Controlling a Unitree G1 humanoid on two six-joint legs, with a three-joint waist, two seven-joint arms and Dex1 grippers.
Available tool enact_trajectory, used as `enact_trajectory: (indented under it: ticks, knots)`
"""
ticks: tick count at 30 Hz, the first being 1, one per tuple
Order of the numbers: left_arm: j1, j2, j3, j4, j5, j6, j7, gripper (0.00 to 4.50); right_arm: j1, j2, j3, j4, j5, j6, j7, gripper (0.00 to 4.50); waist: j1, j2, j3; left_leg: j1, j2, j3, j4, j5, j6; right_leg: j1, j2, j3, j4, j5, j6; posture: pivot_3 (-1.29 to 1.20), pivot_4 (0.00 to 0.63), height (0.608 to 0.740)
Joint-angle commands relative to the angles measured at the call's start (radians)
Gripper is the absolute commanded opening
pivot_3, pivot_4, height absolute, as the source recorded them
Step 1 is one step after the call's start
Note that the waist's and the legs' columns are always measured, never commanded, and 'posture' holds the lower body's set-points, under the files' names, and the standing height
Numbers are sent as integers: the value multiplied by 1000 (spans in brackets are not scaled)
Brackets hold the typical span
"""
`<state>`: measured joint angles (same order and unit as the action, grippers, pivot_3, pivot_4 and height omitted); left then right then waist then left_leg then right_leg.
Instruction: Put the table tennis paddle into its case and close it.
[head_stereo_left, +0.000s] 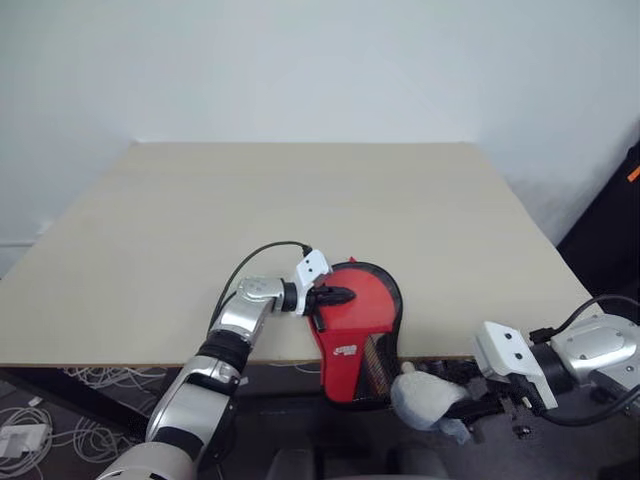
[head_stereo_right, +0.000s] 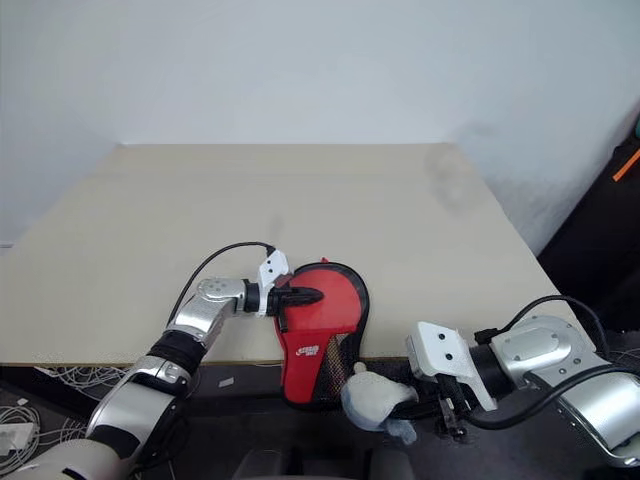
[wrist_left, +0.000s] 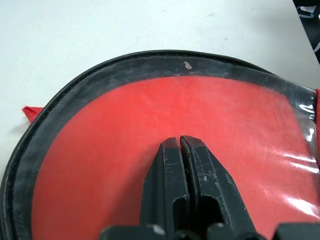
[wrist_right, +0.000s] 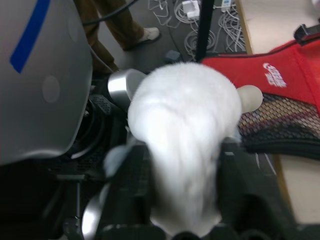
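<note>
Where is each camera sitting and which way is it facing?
Head pair: looks forward and down at the table; both arms show.
Left wrist: looks along the shut left gripper, pressed on the case.
Right wrist: looks along the right gripper with a white fluffy object between its fingers.
Shared: the case's white logo.

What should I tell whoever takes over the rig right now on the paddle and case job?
Left hand: shut, tips pressing on the red top of the case.
Right hand: off the table's near edge, beside the case's narrow end, with a white fluffy lump at its front.
The case lies on the table at the near edge, its narrow end with logo and mesh overhanging.
Paddle: presumably inside the case; confirm.
Left to do: check the zipper is closed all round, as I can't judge that from here.
</note>
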<state>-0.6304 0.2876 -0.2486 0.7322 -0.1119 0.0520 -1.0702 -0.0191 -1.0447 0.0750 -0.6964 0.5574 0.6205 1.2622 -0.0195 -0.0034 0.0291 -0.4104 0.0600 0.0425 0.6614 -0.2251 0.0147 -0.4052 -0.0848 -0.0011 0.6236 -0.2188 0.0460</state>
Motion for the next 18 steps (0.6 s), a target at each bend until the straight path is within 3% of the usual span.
enact_trajectory:
  ticks: [1, 5, 8, 12, 18]
  knots:
    - [15, 3, -8, 56, 43, 18, 16, 0, -38, -12, -29, -7, 42, 7, 9, 3179, 0, 0, 0, 0, 0, 0, 0, 0, 0, 0, 0, 0, 0, 0, 0, 0, 0, 740]
    - [15, 11, 4, 33, 31, 25, 8, 0, -95, -10, -80, 37, 104, 27, 19, 4468, 0, -1, 0, 0, 0, 0, 0, 0, 0, 0, 0, 0, 0, 0, 0, 0, 0, 740]
    - [38, 54, 54, -63, -19, 74, -16, 180, -212, 50, -117, 139, 149, 86, -65, 4489, -9, -2, 1, 0, 1, 1, 0, 0, 0, -1, 0, 0, 1, 0, 0, 0, 0, 740]
    - [87, 132, 118, -212, -69, 142, -30, 1249, -295, 115, -121, 241, 121, 118, -175, 4500, -8, -4, 2, -1, 2, 1, -2, 2, 2, -2, 2, 0, 1, 0, -1, 0, 0, 740]
    - [179, 293, 278, -446, -174, 253, -15, 3443, -343, 195, -129, 363, 59, 109, -307, 4500, 0, -6, 7, -3, 3, 2, -1, 1, 2, -3, 1, 0, 1, 0, -2, 0, 0, 740]
